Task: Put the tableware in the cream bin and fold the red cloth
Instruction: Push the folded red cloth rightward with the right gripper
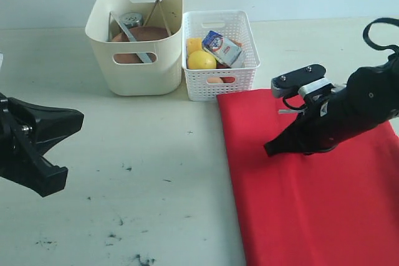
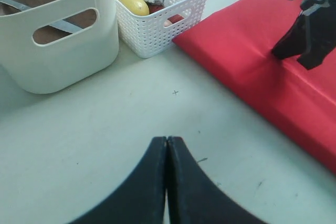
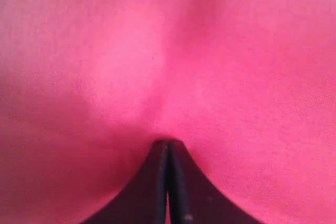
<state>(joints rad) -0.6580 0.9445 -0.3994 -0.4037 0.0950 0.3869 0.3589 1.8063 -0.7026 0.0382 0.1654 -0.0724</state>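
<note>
One red cloth [image 1: 312, 191] — long edge near-to-far

Left arm [image 1: 25, 144] in low from the left edge, black and bulky, with the left gripper [image 2: 167, 141] held above the surface and aimed forward, its two dark fingers [image 2: 144, 187] pressed together along their inner edges. Right arm [image 1: 368, 107] slanting down from the right edge toward the middle, wrist pitched steeply, with a grey camera bracket [image 1: 299, 80] on its upper side and a black cable [image 1: 379, 29] looped behind. Right gripper [image 1: 270, 149] nose-down at the end of that slant, fingers [image 3: 149, 187] closed tight, pad against pad, tip right at the surface beneath.
</note>
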